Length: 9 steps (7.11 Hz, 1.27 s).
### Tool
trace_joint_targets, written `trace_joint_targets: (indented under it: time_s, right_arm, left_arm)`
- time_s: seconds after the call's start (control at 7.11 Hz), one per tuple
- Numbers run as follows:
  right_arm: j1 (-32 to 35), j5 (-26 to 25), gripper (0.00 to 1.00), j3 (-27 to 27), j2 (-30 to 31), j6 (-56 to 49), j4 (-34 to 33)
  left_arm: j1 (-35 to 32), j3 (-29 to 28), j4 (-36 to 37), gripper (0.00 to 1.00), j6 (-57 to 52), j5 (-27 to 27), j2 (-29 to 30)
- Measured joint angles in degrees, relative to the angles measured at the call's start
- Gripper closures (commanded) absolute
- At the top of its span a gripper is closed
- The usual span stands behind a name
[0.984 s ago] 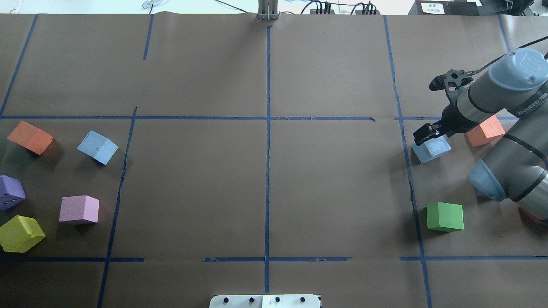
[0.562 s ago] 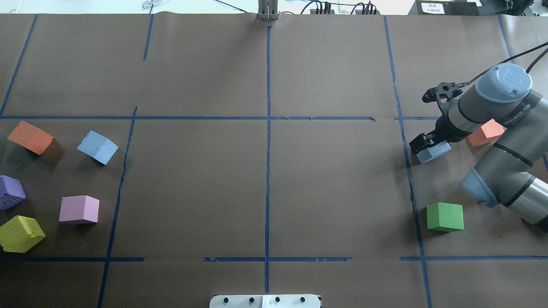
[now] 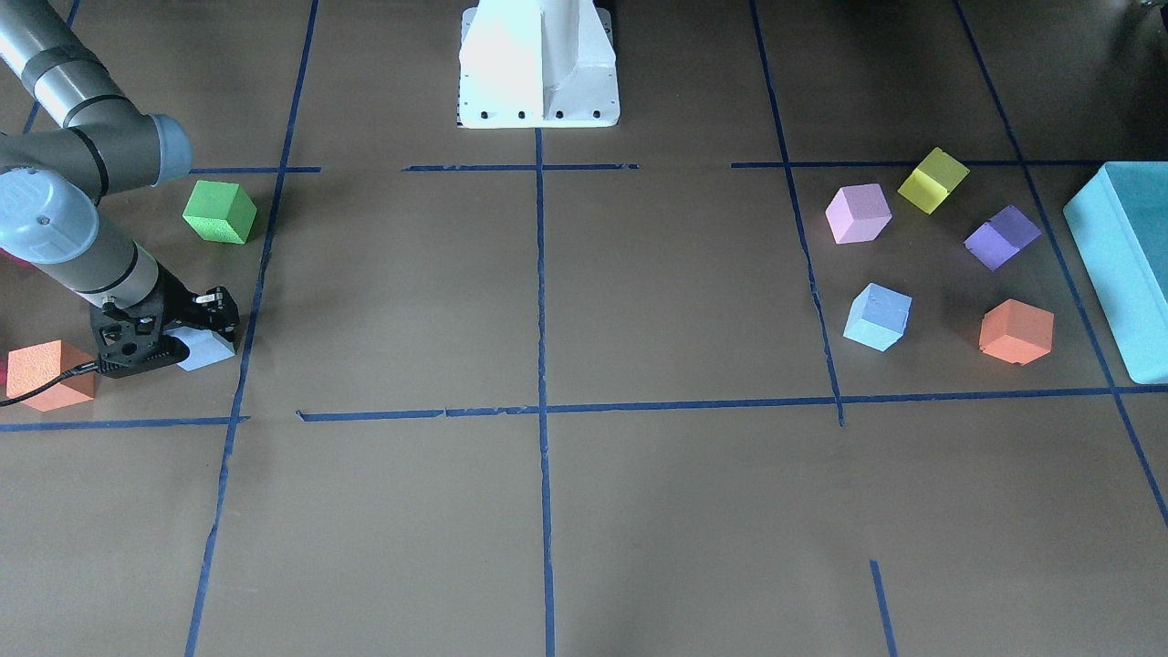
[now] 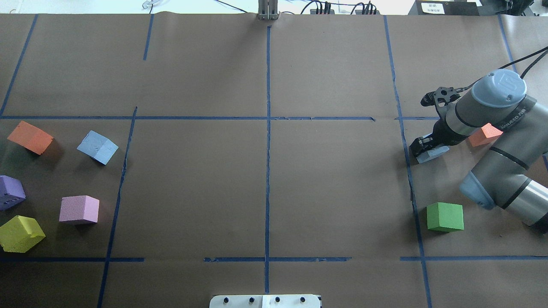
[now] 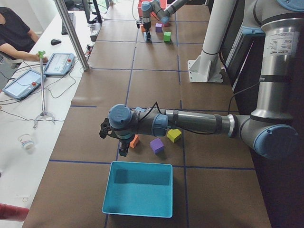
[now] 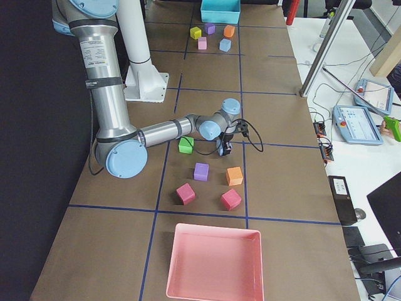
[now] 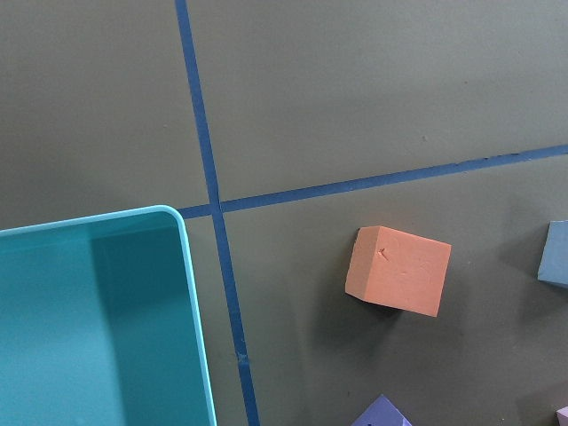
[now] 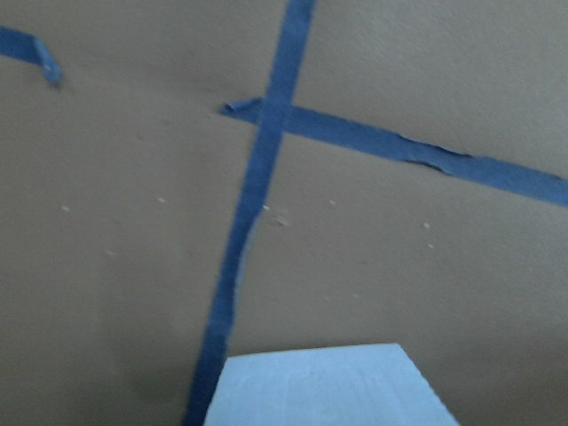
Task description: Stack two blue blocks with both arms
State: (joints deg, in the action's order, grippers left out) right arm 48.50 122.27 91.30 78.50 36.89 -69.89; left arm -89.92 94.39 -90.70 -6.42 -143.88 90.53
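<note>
One pale blue block [image 4: 97,147] lies at the table's left side, also seen in the front view [image 3: 878,317] and at the right edge of the left wrist view [image 7: 557,253]. The other blue block [image 4: 433,154] lies at the right, under my right gripper [image 4: 428,147]. That gripper is low over it, with its jaws apart on either side of the block [image 3: 210,350]. The right wrist view shows the block's top [image 8: 328,390] close below. My left gripper [image 5: 123,150] hangs between the teal box and an orange cube; I cannot tell whether it is open or shut.
An orange cube [image 4: 483,133] and a green cube [image 4: 445,217] lie near the right arm. Orange [image 4: 30,137], purple [image 4: 10,192], pink [image 4: 79,209] and yellow [image 4: 20,233] cubes surround the left blue block. The teal box [image 3: 1127,265] stands beyond them. A pink tray [image 6: 213,263] sits at the right end.
My right gripper has come down over the right blue block, which is now mostly covered. The right arm's elbow has shifted left. The left-side cubes have not moved.
</note>
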Motion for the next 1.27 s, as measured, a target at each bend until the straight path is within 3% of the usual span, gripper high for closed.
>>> trace_joint_targets:
  time_s: [0.28,0.56,0.84,1.27]
  right_arm:
    - [-3.4,-0.4,1.0,0.4,-8.5,11.3,-1.4]
    - [-9.5,-4.9,1.0,-1.1,-19.1,26.6,-2.8]
    - [-14.6,-10.6,1.0,-8.8,-30.3,37.7,-3.1]
    - [-17.2,-12.9,0.99,-14.6,-35.6,43.2,-3.5]
  left_arm:
    - [0.0,0.8,0.0,0.0,-0.2,0.0,-0.8]
    - [0.0,1.2,0.0,0.0,-0.1,0.0,-1.3]
    - [0.0,1.3,-0.2,0.0,-0.2,0.0,-1.9]
    - [0.0,1.3,-0.5,0.0,-0.2,0.0,-2.4]
